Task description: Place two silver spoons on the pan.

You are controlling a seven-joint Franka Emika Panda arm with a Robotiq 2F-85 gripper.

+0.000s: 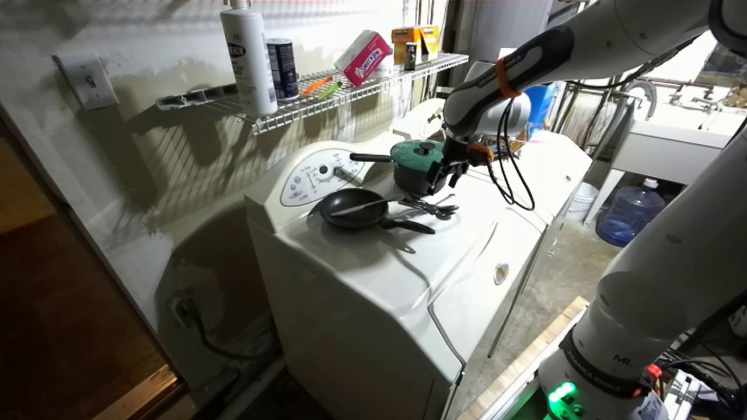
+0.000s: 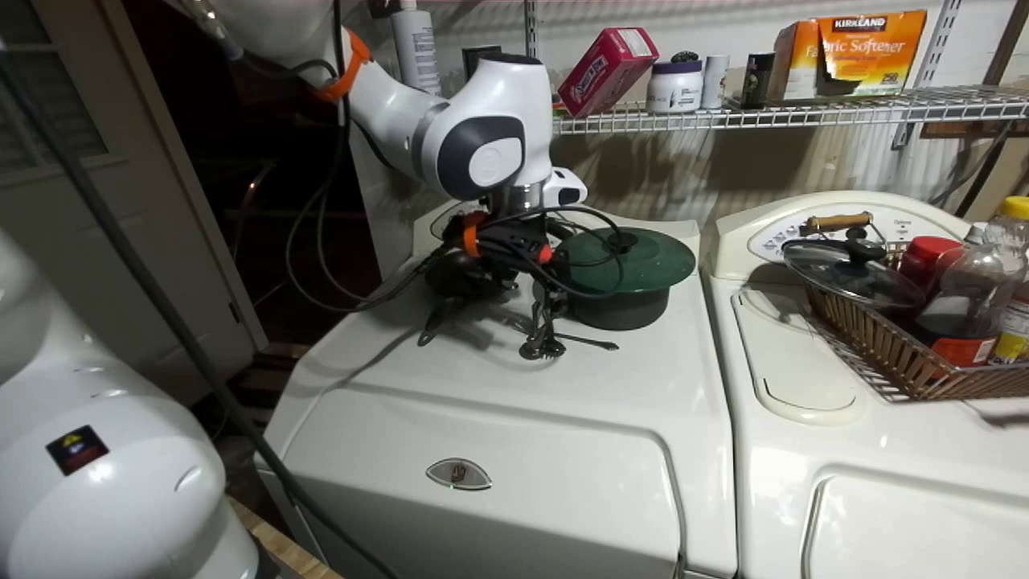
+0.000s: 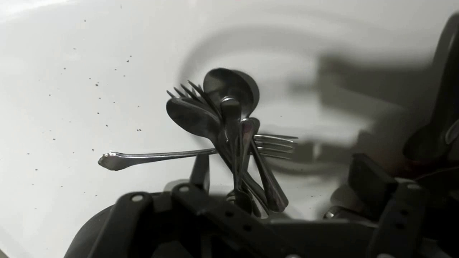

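The black pan (image 1: 350,217) rests on the white machine top, with a slim grey utensil (image 1: 363,206) lying across it. I cannot tell whether this is a spoon. In the wrist view the pan's dark handle (image 3: 446,79) shows at the right edge. A pile of dark silver cutlery (image 1: 435,209) lies beside the pan. It holds at least two spoons, one bowl (image 3: 224,84) above another (image 3: 190,113), crossed with forks (image 3: 276,147). My gripper (image 3: 285,172) is open and empty above the pile, its fingers apart on either side of the handles; it shows in both exterior views (image 1: 442,184) (image 2: 530,293).
A green-lidded pot (image 1: 417,160) stands right behind the pile, close to the gripper. A wire shelf (image 1: 362,81) with boxes and bottles hangs over the back. A basket (image 2: 900,354) with bottles and a glass lid sits on the neighbouring machine. Loose cables (image 2: 386,297) loop from the gripper.
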